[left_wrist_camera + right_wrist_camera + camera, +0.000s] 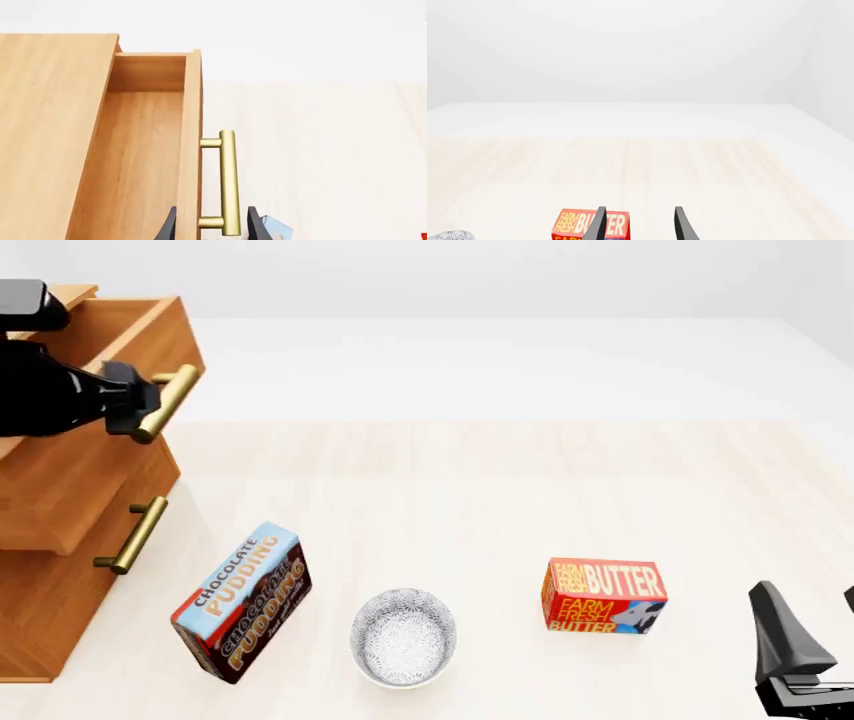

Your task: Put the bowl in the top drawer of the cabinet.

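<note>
The bowl (403, 637) sits near the table's (534, 490) near edge, between pudding box (243, 602) and butter box (603, 596). The right gripper (807, 640), spread and empty, is nearer. The left gripper (134, 405) straddles the top drawer's (120, 340) handle (167, 403); I cannot tell if it grips.

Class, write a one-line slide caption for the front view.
Left gripper at the open top drawer's handle; bowl waits on the table.

simulated tabletop | pale wood table (534, 500) | blank white backdrop | flat rendered look
</note>
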You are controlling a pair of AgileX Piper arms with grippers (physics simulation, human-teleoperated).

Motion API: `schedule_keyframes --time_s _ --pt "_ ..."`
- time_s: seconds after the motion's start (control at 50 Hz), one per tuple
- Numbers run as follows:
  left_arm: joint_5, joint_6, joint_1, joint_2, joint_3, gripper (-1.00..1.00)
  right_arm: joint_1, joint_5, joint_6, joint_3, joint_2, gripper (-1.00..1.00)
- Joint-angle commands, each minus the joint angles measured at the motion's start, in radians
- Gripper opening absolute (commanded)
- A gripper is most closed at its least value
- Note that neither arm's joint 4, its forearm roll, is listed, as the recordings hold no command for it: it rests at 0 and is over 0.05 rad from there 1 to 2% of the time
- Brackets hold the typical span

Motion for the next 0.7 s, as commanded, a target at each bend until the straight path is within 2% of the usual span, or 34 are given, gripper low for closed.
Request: schedule_keyframes --time_s 0.02,0.32,0.7 --pt "-0.01 0.013 -0.04 0.004 0.025 1.0 0.0 0.0 -0.002 0.001 -0.001 1.0" --pt "-0.011 0.031 -0.099 -0.024 0.035 1.0 0.0 0.0 -0.002 0.001 -0.002 1.0" --pt "-0.025 0.016 -0.182 -0.003 0.011 1.0 0.0 0.0 -0.002 0.001 -0.001 1.0"
